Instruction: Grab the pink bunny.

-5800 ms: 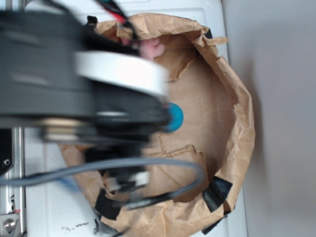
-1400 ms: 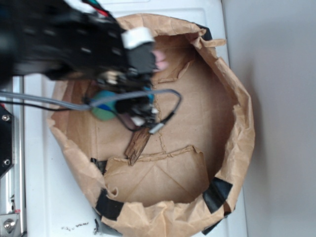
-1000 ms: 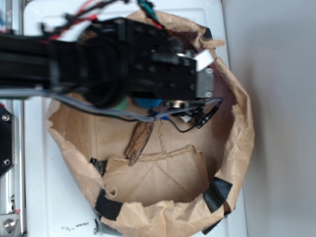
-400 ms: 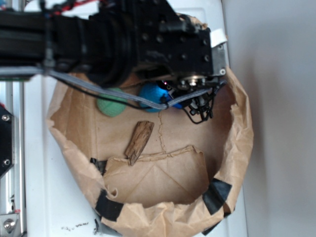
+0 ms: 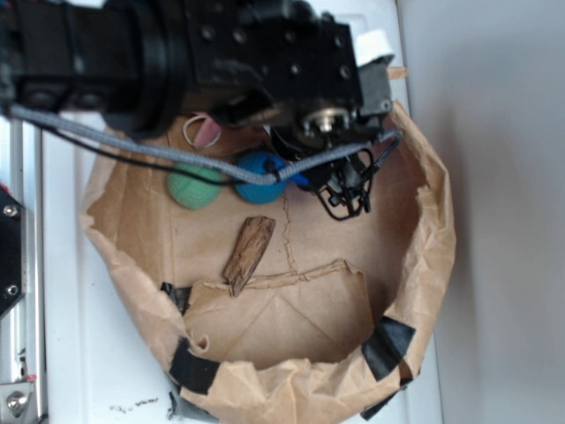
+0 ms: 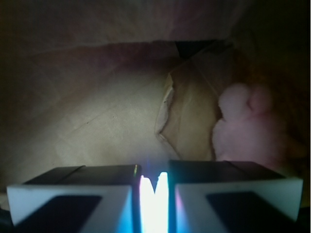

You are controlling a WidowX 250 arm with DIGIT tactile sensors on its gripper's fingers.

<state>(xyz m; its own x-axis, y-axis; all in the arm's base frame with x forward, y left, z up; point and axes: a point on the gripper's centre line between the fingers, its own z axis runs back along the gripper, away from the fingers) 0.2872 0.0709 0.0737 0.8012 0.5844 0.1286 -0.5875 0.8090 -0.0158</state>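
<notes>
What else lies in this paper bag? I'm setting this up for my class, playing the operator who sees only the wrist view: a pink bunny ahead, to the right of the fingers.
Observer: In the exterior view, a green ball lies on the floor of the paper bag.
Operator: Anything beside it?
Observer: A blue ball, close on its right in the picture.
Operator: Anything else loose?
Observer: A brown wooden piece, lying apart from both balls.

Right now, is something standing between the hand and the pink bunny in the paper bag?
Nothing visible does. In the wrist view the pink bunny lies ahead and to the right of the hand, against the paper wall, with only bare paper floor between them.
</notes>
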